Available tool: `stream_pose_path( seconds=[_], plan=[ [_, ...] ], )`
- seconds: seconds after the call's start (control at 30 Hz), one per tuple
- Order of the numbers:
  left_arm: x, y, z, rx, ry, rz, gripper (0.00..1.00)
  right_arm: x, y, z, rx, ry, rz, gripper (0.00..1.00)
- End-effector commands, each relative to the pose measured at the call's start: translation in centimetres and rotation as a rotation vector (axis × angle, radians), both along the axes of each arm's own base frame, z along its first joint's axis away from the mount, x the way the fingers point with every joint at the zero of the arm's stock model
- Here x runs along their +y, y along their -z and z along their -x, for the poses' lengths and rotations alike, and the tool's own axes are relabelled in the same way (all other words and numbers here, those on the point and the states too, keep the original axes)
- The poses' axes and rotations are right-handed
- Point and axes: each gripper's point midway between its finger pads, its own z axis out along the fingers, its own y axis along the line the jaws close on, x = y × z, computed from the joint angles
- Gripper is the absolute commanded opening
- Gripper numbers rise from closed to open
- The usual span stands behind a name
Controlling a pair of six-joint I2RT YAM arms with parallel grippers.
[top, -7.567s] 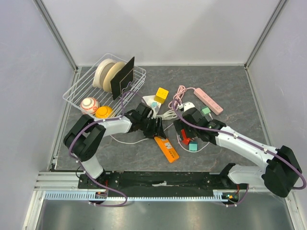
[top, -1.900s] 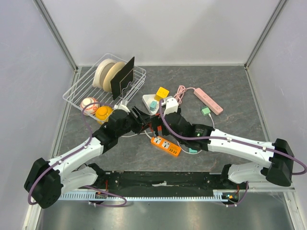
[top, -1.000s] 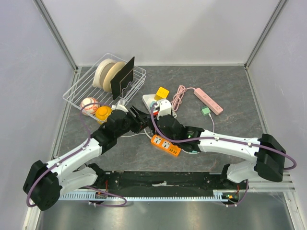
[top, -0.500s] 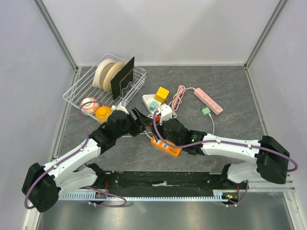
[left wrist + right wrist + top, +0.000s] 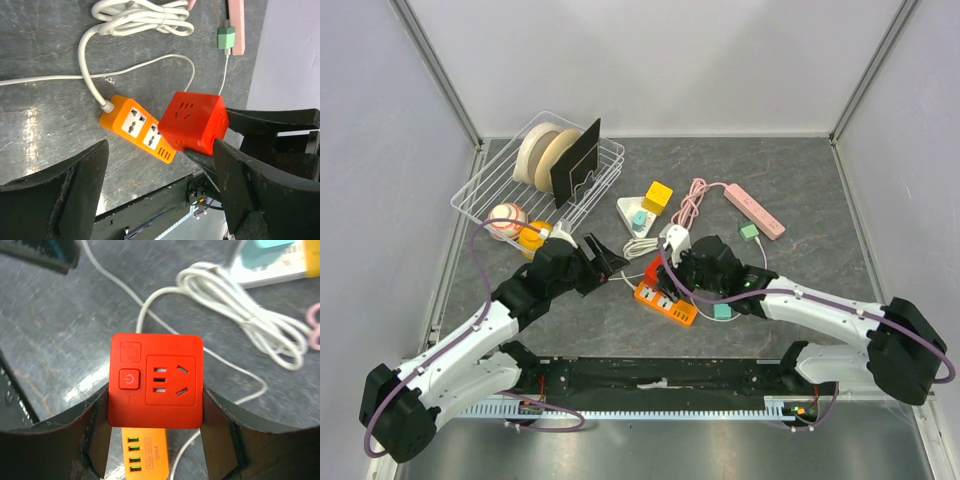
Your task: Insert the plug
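the plug (image 5: 156, 387), a red cube with a power button and sockets on its upper face, sits over one end of the orange strip (image 5: 140, 130). from the right wrist i see only the strip's usb end poking out below it, and i cannot tell whether its prongs are in a socket. my right hand (image 5: 156, 410) has it clamped, one finger pressed flat against each side of the cube.

the strip lies flat on the grey marbled counter (image 5: 800, 180), near the front middle, and its white cord (image 5: 145, 15) runs off to a coil just behind. pale walls (image 5: 670, 60) close the counter in on three sides.

the right arm reaches in low from the right, bent at the elbow, with the hand pointing left. the left arm stretches in from the left. my left hand (image 5: 161, 147) hangs near the plug with its fingers spread wide and nothing between them.

farther back stand a wire basket (image 5: 485, 170) at the left, and a pink strip (image 5: 755, 210) with a green adapter (image 5: 748, 231) at the right.
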Motion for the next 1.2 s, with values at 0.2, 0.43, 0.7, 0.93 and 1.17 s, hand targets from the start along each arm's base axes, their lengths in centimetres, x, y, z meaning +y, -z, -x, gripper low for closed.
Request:
stream_pose_path(
  seconds=[0.2, 0.43, 0.7, 0.93, 1.17],
  plan=[
    [1.8, 1.0, -0.1, -0.013, -0.029, -0.099, 0.88, 3.8, -0.6, 1.8, 0.008, -0.321, -0.021, 0.0],
    [2.0, 1.6, -0.1, 0.0, -0.032, -0.112, 0.88, 4.7, -0.2, 1.6, 0.017, -0.361, -0.017, 0.0],
    [1.7, 1.8, -0.2, 0.011, -0.023, -0.112, 0.87, 4.6, 0.7, 0.7, 0.009, -0.321, 0.002, 0.0],
    [1.6, 1.8, -0.1, 0.016, -0.021, -0.103, 0.86, 4.5, 1.5, 0.1, -0.005, -0.279, -0.019, 0.0],
    [1.6, 2.0, -0.1, 0.02, -0.022, -0.1, 0.85, 3.7, 2.2, 0.0, -0.006, -0.238, -0.004, 0.0]
  ],
)
